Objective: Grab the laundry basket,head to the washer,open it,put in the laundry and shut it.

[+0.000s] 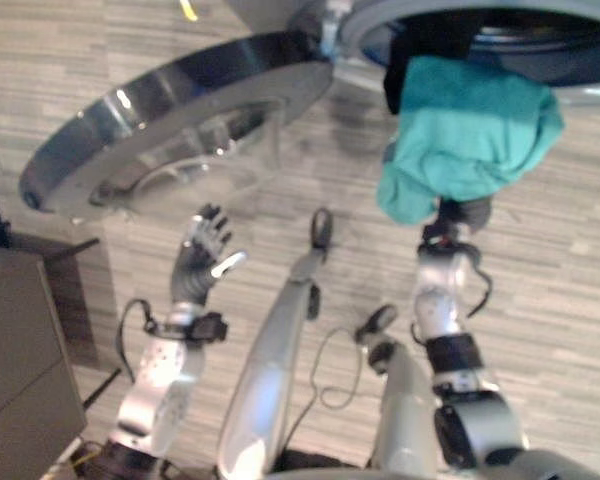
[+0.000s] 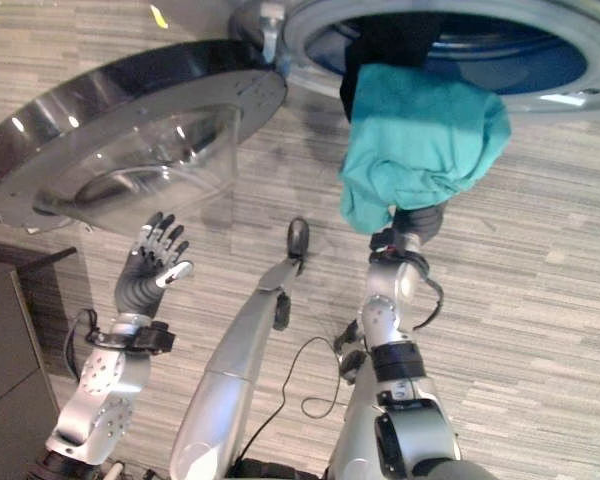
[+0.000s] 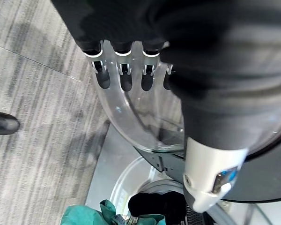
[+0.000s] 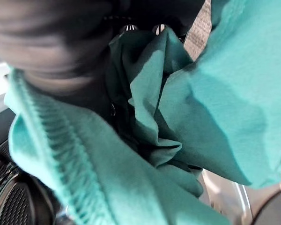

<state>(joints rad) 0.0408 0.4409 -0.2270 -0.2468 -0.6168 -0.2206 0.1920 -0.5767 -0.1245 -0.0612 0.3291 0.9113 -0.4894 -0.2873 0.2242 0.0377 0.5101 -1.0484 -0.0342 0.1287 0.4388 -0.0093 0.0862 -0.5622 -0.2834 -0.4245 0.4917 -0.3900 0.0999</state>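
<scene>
Grey plank floor (image 1: 560,260), one washer (image 2: 540,60) door (image 1: 170,120) open, right hand (image 1: 465,212) clutching one teal cloth (image 1: 470,135), left hand (image 1: 205,250) spread.

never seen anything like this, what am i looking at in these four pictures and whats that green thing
This is a two-armed humanoid robot loading a washing machine. The two wide pictures come from cameras in its head, looking down past its own silver arms at a grey wood-look floor. The other two come from cameras on its wrists, very close to each hand.

The green thing is a teal cloth garment. The right hand is lifting it to the round washer opening; the cloth covers that hand's fingers, so the grip itself is hidden. Something dark already hangs at the rim.

The big round silver washer door with a clear glass bowl is swung open. The left hand is beside it, fingers straight, holding nothing.
</scene>
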